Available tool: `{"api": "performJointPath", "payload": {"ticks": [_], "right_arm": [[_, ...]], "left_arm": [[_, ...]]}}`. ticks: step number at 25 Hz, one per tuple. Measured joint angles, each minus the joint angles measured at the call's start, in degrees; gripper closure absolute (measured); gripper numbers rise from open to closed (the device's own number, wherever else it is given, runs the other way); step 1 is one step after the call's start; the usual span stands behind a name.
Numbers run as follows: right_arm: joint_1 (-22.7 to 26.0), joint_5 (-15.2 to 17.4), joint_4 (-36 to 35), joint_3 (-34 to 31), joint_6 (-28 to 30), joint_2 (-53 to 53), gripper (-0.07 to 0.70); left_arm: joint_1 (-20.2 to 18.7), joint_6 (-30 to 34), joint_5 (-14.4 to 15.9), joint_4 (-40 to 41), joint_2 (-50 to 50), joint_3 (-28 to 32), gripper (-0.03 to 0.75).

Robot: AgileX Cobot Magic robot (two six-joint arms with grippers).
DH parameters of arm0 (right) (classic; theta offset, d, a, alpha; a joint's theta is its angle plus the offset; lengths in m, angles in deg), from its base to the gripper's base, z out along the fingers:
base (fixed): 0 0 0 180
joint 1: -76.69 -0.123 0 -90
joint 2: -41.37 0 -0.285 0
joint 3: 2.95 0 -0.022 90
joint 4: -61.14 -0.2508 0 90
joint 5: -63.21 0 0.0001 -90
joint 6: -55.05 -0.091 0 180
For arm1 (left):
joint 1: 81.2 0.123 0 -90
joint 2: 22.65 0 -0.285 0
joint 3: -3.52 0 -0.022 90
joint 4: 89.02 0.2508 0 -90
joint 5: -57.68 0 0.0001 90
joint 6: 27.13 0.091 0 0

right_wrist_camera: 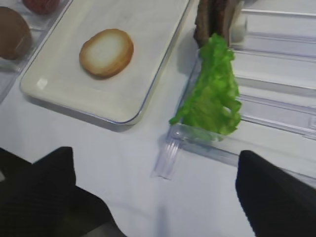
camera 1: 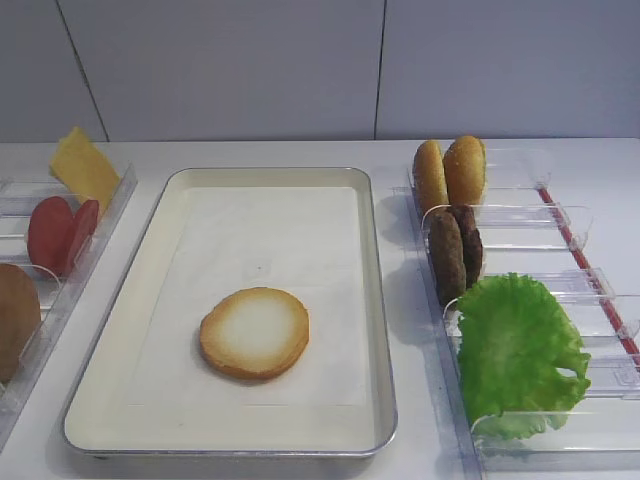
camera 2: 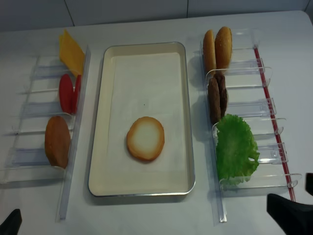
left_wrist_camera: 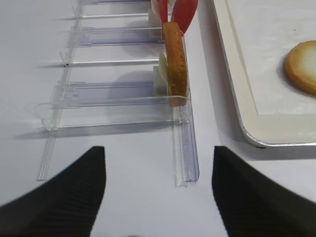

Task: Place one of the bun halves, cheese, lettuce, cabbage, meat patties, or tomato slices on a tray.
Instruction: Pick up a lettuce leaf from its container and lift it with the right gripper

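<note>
A bun half (camera 1: pixel 254 332) lies cut face up on the cream tray (camera 1: pixel 378 330). Two more bun halves (camera 1: pixel 450 172), meat patties (camera 1: pixel 455 250) and a frilly lettuce leaf (camera 1: pixel 520 360) stand in the right clear bins. Cheese (camera 1: pixel 84 167), tomato slices (camera 1: pixel 60 232) and a brown bun (camera 1: pixel 15 315) stand in the left bins. No cabbage is in view. My right gripper (right_wrist_camera: pixel 154 153) hovers open and empty over the table in front of the lettuce (right_wrist_camera: pixel 213 89). My left gripper (left_wrist_camera: pixel 158 148) is open and empty before the left bun (left_wrist_camera: pixel 175 61).
Clear plastic bin rails (camera 2: pixel 274 105) run along both sides of the tray, and one rail end (left_wrist_camera: pixel 185 168) juts toward my left gripper. The tray's near corner (right_wrist_camera: pixel 126 116) lies left of the lettuce bin. A white wall stands behind the table.
</note>
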State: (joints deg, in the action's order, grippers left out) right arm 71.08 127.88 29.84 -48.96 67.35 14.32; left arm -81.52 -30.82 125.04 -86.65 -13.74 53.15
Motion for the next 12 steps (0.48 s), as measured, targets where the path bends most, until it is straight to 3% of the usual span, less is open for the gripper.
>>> {"api": "performJointPath", "payload": {"ticks": [6,12], "right_arm": [[0.0,-4.4,-5.4,0.0,3.4,-8.5,-0.030],[0.0,-6.7,-9.4,0.0,8.1,-17.7,-0.006]], "left_arm": [[0.0,0.0,0.0,0.0,0.0,0.0,0.283],[0.0,0.0,0.0,0.0,0.0,0.0,0.284]]}}
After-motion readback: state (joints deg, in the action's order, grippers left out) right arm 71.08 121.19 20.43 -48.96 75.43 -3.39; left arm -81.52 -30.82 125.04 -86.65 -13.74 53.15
